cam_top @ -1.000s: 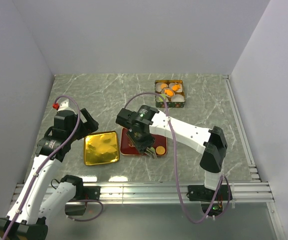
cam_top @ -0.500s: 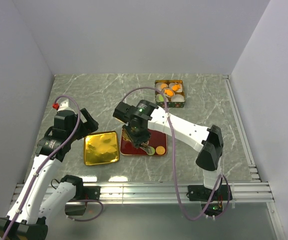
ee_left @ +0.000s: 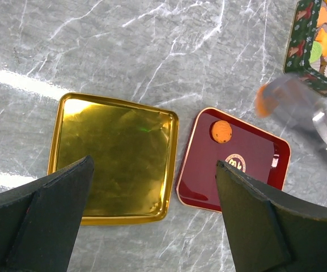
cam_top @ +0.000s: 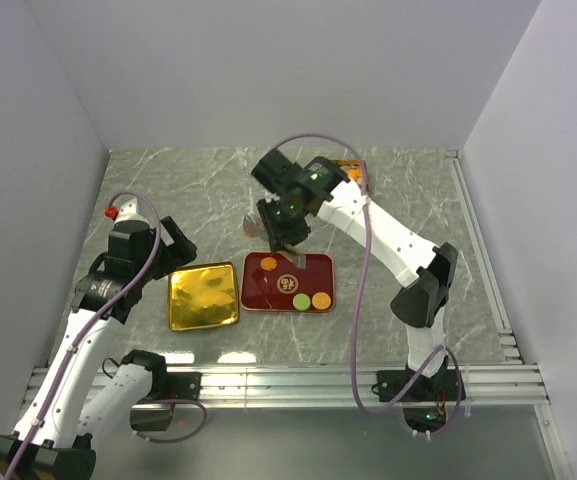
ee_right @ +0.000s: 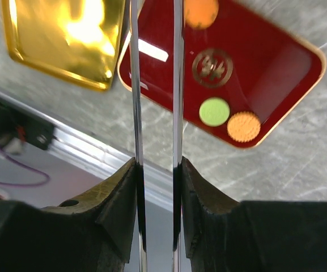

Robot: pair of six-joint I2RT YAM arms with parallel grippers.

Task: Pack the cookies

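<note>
A red tray holds three cookies: an orange one, a green one and another orange one. They also show in the right wrist view: orange, green, orange. My right gripper is raised above the tray's far left corner. Its thin fingers stand close together. In the left wrist view a blurred orange cookie sits at its tip. My left gripper is open and empty above the gold lid.
The patterned cookie box with white paper cups and cookies stands at the back, mostly hidden by my right arm in the top view. A gold round emblem is printed in the red tray. Metal rails run along the near edge.
My right gripper has risen from the red tray and swung back toward the far side. The tray's green and orange cookies are now uncovered. The left arm has not moved.
</note>
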